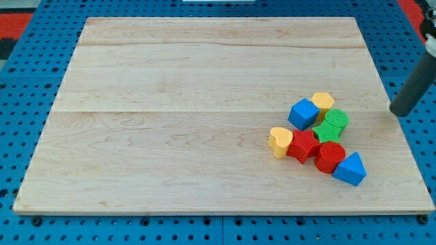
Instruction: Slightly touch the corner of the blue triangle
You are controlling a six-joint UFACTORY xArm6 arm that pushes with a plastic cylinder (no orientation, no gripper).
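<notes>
Pincer there is none on this arm: it ends in a plain dark rod, so nothing can be released, clenched or grasped, and my tip [394, 111] is the only working part. It stands at the right edge of the frame, about mid-height, near the right edge of the wooden board [170, 102], well apart from every block.

Nearest the bottom of the frame lies the blue triangle [350, 170], at the lower right of the cluster and below-left of my tip. It touches the red cylinder [330, 156] on its upper left. Its right and lower corners face open board.

Next back sit the red star-like block [303, 145] and the yellow heart-shaped block [280, 141], which are touching. Behind them is a green star-like block [324, 132] with a green round block [335, 120] just above it. Farthest, towards mid-frame, are the blue cube [303, 113] and a yellow block [322, 101], whose shape I cannot make out surely.

The triangle looks small, stiff and light, probably hard plastic on smooth wood, so I judge it will slide or pivot at the least shove. It cannot be held, only nudged. The right-hand corner seems the best contact spot, met slowly, since a firm push would drive it into the red cylinder and disturb the cluster.
</notes>
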